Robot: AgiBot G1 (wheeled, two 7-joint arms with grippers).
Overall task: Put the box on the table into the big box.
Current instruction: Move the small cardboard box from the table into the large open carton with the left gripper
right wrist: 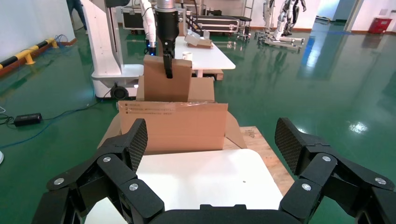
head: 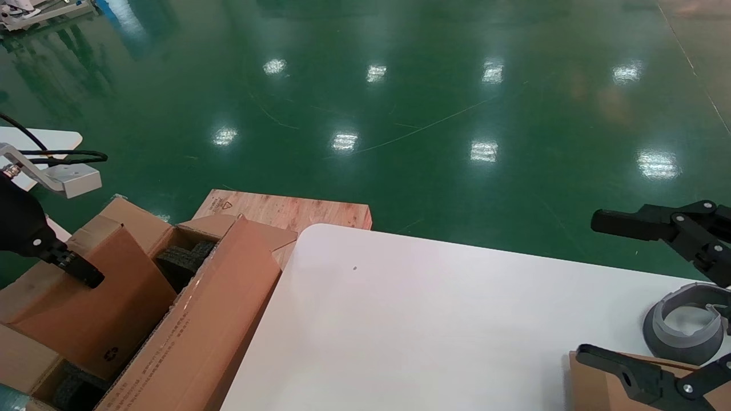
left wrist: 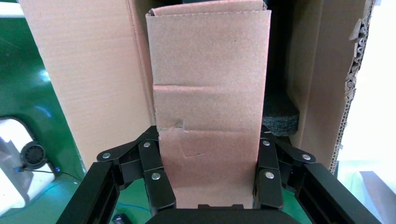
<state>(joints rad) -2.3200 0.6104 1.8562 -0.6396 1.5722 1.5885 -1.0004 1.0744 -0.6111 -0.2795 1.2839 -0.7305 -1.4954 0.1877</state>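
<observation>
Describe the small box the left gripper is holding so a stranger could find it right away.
Start at the white table; along its left edge stands the big box, a long brown carton with open flaps and black foam inside. The box stands tilted inside it, clamped by the left gripper. Unlike the carton, it is small, flat and carries a black recycling symbol near one corner.

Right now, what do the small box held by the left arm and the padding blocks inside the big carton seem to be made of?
The small plain brown box looks like matte cardboard: creased, scuffed, with fold lines. The black padding blocks seem to be coarse foam, judging by their rough, porous surface. The left gripper is closed on the box.
</observation>
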